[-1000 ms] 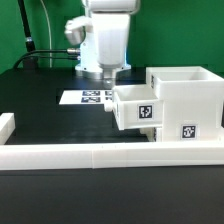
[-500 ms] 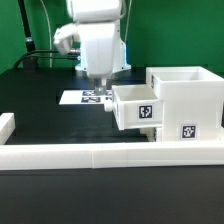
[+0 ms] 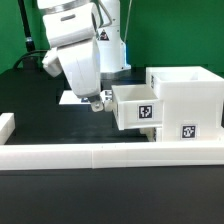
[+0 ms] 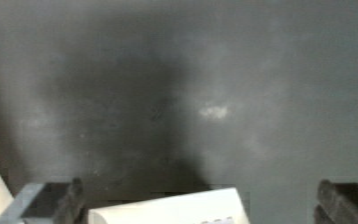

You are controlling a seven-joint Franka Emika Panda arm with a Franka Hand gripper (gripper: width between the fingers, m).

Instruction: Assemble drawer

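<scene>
The white drawer casing (image 3: 188,98) stands at the exterior view's right, with tags on its front. One white tray (image 3: 134,106) with a tag sits partly pushed into the casing and sticks out toward the exterior view's left. My gripper (image 3: 97,101) hangs tilted just to the left of that tray, low over the table, and does not touch it. In the wrist view the gripper (image 4: 197,205) is open and empty, with its fingers (image 4: 51,203) far apart over the black table. A white corner (image 4: 165,210) lies between them; I cannot tell which part it is.
The long low white border wall (image 3: 100,155) runs along the front, with a short end piece (image 3: 6,125) at the left. The marker board (image 3: 72,98) lies behind my gripper. A green backdrop stands at the back.
My arm has swung toward the exterior view's left and tilted, and the gripper has come down beside the tray's end. The tray and casing have not moved.
</scene>
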